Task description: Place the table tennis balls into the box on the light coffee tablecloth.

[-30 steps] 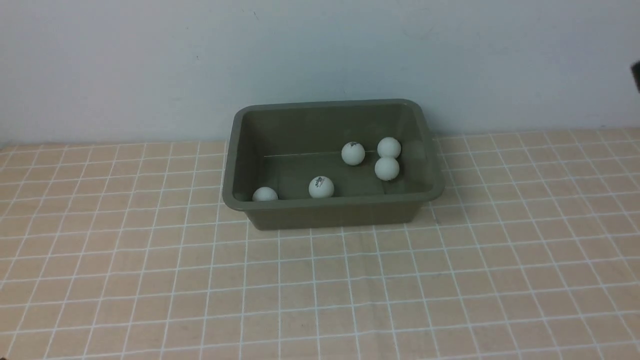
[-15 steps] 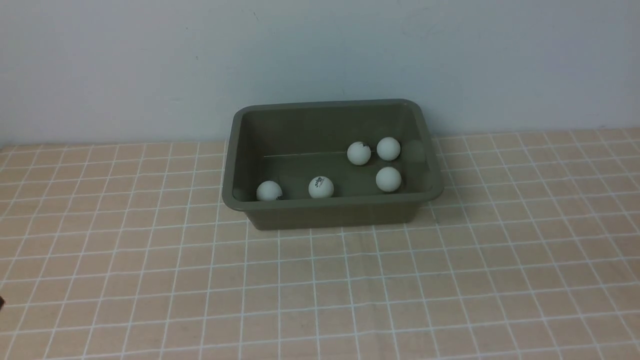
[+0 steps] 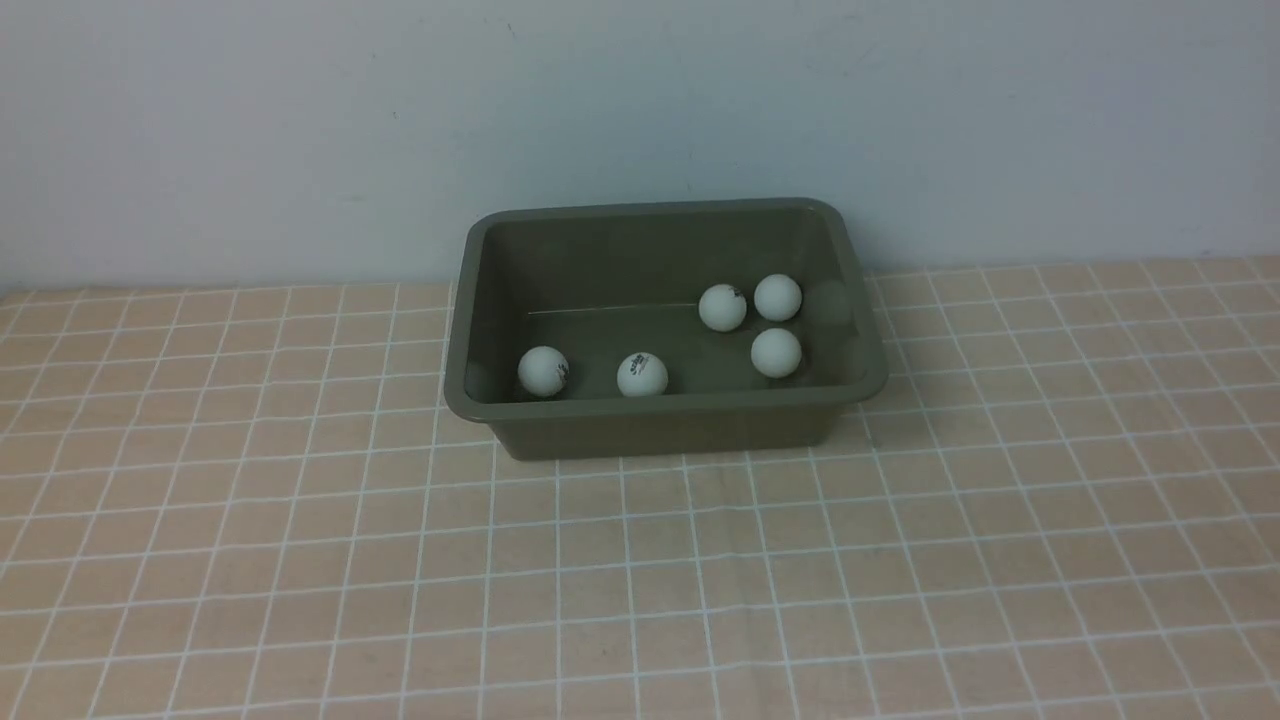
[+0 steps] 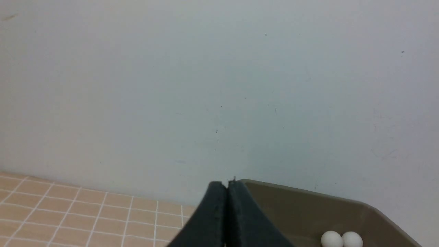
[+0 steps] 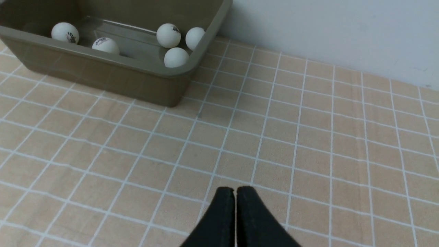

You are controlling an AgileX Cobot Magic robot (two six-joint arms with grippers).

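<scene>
Claws first: the right claw (image 5: 235,192) has its two black fingers pressed together with nothing between them. It hangs above the light coffee tablecloth (image 3: 900,560), well apart from the box (image 3: 480,405), off its right front corner. The left claw (image 4: 227,187) is pressed together too and holds nothing. It sits up high by the left end of the box, and past its fingers you can see the box rim and two of the balls. Neither claw shows in the front view.

All five table tennis balls are inside the box. One ball (image 3: 543,371) lies near the box's front left corner, and a second ball (image 3: 642,374) lies by the front wall near the middle. A third ball (image 3: 722,307) and a fourth ball (image 3: 777,297) sit side by side toward the box's back right, touching or almost touching. The fifth ball (image 3: 775,352) lies just in front of that pair.

No ball is left on the cloth, so the job looks done.

These balls look very light, hard and smooth, and they would roll at a tiny push. A claw should pinch one across its middle, from above, and softly, or it may pop out. The box looks stiff, with a flared rim that would be easy to hold.
</scene>
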